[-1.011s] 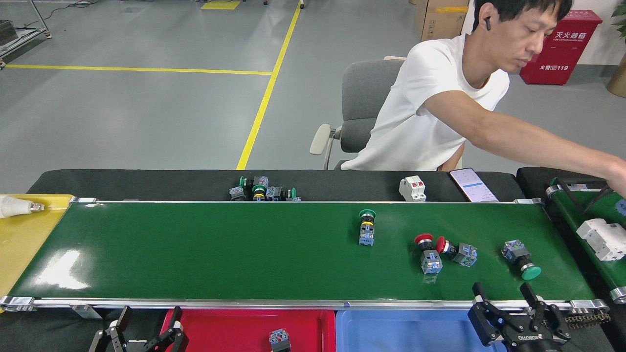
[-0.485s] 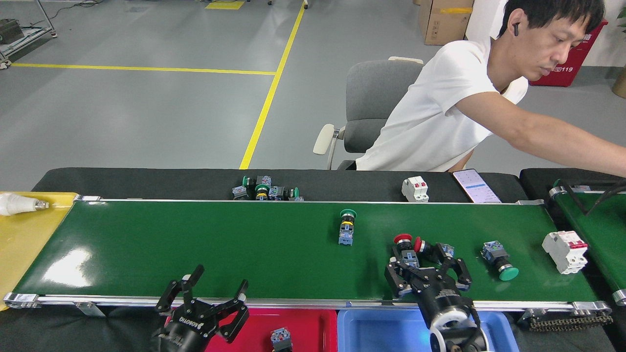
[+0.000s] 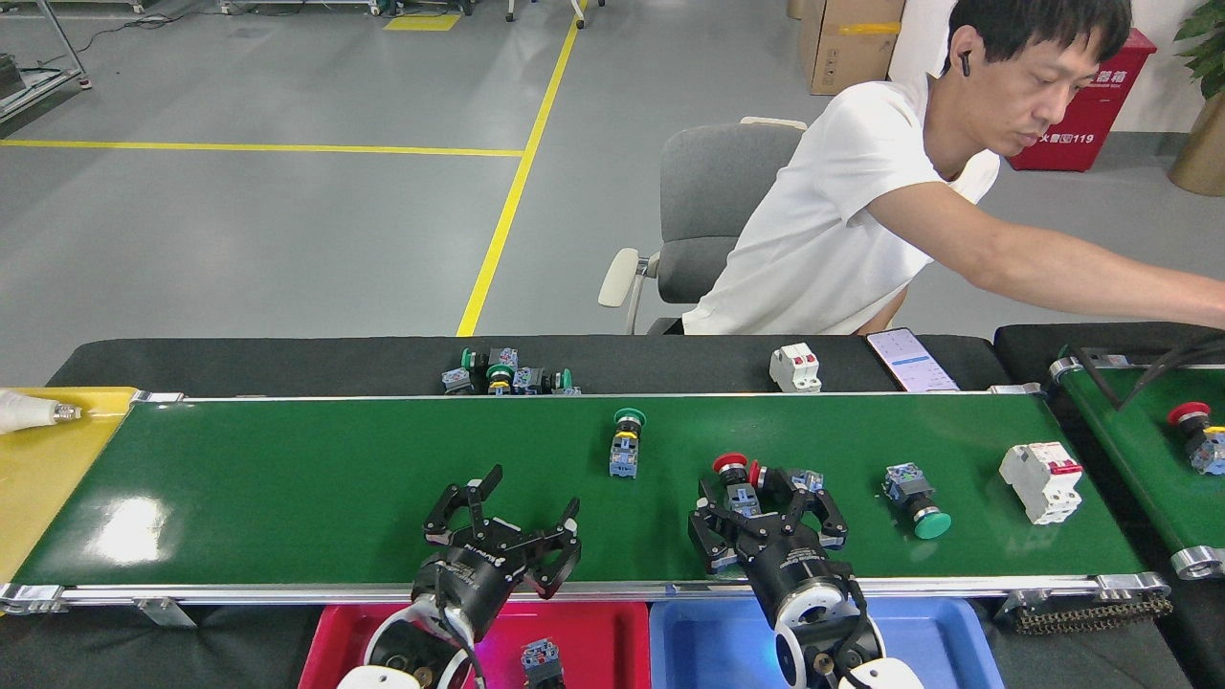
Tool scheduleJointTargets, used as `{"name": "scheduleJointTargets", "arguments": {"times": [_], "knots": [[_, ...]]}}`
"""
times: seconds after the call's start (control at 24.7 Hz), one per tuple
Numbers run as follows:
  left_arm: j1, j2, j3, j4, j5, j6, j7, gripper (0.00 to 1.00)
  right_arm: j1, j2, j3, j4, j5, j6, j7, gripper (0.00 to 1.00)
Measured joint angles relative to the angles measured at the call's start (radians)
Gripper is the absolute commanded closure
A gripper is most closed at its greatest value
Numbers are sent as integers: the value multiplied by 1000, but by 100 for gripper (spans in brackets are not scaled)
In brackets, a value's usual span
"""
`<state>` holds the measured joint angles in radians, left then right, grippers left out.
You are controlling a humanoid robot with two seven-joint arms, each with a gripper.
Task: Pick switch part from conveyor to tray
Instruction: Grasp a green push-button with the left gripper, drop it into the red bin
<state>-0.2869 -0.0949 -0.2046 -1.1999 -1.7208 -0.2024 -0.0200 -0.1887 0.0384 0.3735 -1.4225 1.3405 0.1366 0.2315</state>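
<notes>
The wide dark-green conveyor (image 3: 287, 478) carries several switch parts: a green-capped one (image 3: 626, 445), two red-capped ones (image 3: 733, 474) (image 3: 783, 478) lying close together, another green-capped one (image 3: 917, 498) and a white breaker (image 3: 1041, 481). My right gripper (image 3: 766, 505) is open over the belt's near edge, its fingers either side of the red-capped pair. My left gripper (image 3: 531, 493) is open over bare belt, below and left of the first green-capped part. A red tray (image 3: 335, 636) holding one switch part (image 3: 542, 662) and a blue tray (image 3: 699, 641) sit below the belt.
A yellow tray (image 3: 48, 469) with a white bulb (image 3: 29, 411) lies at the left end. Behind the belt are a cluster of switch parts (image 3: 502, 375), a breaker (image 3: 794, 368) and a phone (image 3: 909, 361). A seated person's arm (image 3: 1072, 277) reaches over the narrower belt (image 3: 1139, 440).
Both grippers have come up from the bottom edge onto the belt, the right one now around the red-capped pair. The parts have drifted left, and a white breaker has come onto the wide belt.
</notes>
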Motion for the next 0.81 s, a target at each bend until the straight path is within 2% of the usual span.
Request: {"name": "scheduleJointTargets", "arguments": {"times": [0.2, 0.24, 0.32, 0.44, 0.53, 0.61, 0.69, 0.73, 0.77, 0.81], "knots": [[-80, -14, -26, 123, -2, 49, -3, 0, 12, 2, 52, 9, -2, -4, 13, 13], [-89, -18, -28, 138, -2, 58, -3, 0, 12, 8, 57, 9, -2, -4, 15, 17], [-107, -29, -35, 161, -3, 65, -1, 0, 11, 22, 68, 14, -1, -4, 17, 29], [-150, -34, -39, 219, -3, 82, 1, 1, 3, 40, 73, 23, -2, 0, 26, 61], [-177, -34, -39, 260, -3, 97, 4, 17, -3, 41, 80, 30, -2, 0, 43, 75], [-194, -34, -39, 296, -3, 113, 6, 28, -4, 41, 84, 35, -3, -14, 55, 83], [-218, -34, -37, 344, -2, 121, 8, 57, -8, 42, 85, 38, -4, -24, 60, 89], [-226, -33, -37, 361, 0, 121, 12, 78, -8, 42, 85, 37, -5, -30, 62, 89], [-228, -33, -37, 367, 2, 122, 14, 91, -8, 42, 85, 35, -9, -35, 64, 89], [-228, -33, -35, 370, 4, 122, 15, 94, -8, 42, 84, 29, -17, -38, 67, 89]]}}
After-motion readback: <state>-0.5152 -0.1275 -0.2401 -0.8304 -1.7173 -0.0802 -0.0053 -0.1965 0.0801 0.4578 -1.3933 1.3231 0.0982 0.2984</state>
